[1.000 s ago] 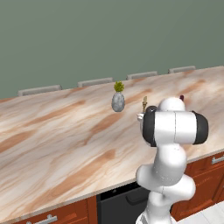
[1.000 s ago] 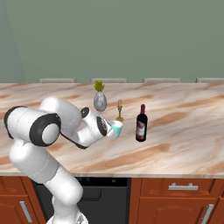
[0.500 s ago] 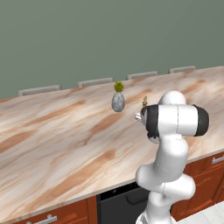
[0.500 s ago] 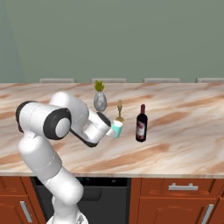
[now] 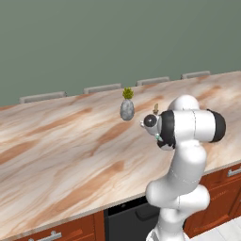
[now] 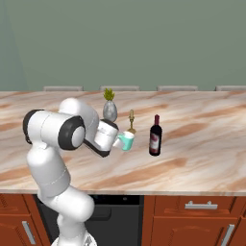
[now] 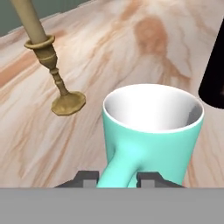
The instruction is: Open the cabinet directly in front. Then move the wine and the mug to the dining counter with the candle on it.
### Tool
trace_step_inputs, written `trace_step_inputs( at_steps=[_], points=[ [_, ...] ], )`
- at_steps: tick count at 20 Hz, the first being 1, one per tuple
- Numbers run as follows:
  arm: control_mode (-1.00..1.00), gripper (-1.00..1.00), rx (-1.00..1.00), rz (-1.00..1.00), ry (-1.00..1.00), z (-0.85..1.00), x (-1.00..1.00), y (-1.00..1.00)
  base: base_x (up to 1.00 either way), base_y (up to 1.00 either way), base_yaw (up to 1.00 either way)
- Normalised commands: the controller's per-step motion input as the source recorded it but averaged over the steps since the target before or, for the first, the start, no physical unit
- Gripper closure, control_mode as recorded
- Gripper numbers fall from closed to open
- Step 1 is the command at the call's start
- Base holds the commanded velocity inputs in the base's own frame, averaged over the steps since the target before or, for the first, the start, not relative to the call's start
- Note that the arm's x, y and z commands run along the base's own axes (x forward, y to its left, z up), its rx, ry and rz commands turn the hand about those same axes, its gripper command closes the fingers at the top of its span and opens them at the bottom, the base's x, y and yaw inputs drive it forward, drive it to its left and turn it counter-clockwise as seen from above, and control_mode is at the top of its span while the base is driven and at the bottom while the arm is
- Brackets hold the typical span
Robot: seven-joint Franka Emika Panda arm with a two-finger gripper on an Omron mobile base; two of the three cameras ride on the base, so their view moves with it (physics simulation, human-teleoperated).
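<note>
Teal mug (image 7: 153,131): sits right in front of the pincer in the hand view, upright, white inside, its handle pointing straight back between the two dark tips.
Pincer (image 6: 116,142): the tips stand on either side of the mug's handle; I cannot tell whether they pinch it or have just let go of it, the gap at the handle is too tight to read.
Mug's place: on the dining surface (image 6: 202,139), just beside the candle (image 6: 131,121) and a little short of the wine (image 6: 154,136); from the right base view it looks down on the marble or a hair above it, and I cannot tell which.
Wine: standing upright on the same marble slab, to the far side of the mug from the arm, so that half of the job looks done.
Step in hand: my read is the set-down and release of the mug, the last piece of the task.
How to do it well: spread the tips fully clear of the handle before any retreat, then draw the hand straight back along the handle's line, no sideways swing.
Watch-out: the candle is slender and close on one side and the wine is tall and close on the other; a twist of the wrist could tip either.
Other neighbour: the grey vase (image 5: 126,108) with its green sprig stands beyond the candle, out of the way.
</note>
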Motion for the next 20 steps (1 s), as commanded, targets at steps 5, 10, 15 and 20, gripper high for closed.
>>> trace_step_inputs(
  at_steps=[5,10,15,20],
  points=[
    [-1.00,-1.00,0.00,-0.03,0.00,-0.30,0.07,0.00,0.00,0.00,0.00],
    [-1.00,-1.00,0.00,-0.04,0.00,-0.30,0.00,-0.05,0.00,0.00,0.00],
    [-1.00,-1.00,0.00,-0.04,0.00,-0.29,0.00,-0.07,0.00,0.00,0.00],
    [-1.00,-1.00,0.00,-0.04,0.00,-0.27,-0.04,-0.03,0.00,0.00,0.00]
  ],
)
